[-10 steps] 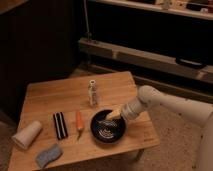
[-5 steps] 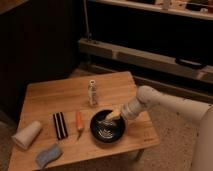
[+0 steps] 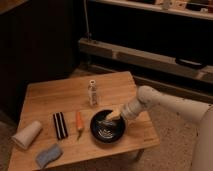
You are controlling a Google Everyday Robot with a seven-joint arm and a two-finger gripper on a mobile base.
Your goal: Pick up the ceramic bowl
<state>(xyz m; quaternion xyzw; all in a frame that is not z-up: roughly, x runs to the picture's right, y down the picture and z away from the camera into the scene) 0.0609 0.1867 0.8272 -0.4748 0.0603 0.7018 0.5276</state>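
Step in hand: the grasp approach on the ceramic bowl (image 3: 102,133), with no lift begun. The bowl rests flat on the wooden bench (image 3: 50,97), at about 5 o'clock from the bench centre and close to the near edge.

Hand (image 3: 113,116): it reaches in from 3 o'clock on the white arm and sits low over the bowl's rim at about 1 o'clock. Its pale fingers point down into the bowl. The jaws stand wide apart and hold nothing. We cannot tell whether a finger touches the glaze, or whether the rim lies between the fingers.

Neighbours: an orange carrot (image 3: 79,121) lies just beside the bowl at 9 o'clock. A small clear bottle (image 3: 92,92) stands upright near it at 11 o'clock. Both are apart from the hand.

Next move, as we judge it: we seat one finger inside and one outside the rim wall, close firmly, then raise straight up.

Risk: the glossy rim may slip, and a one-sided hold may tip the bowl.
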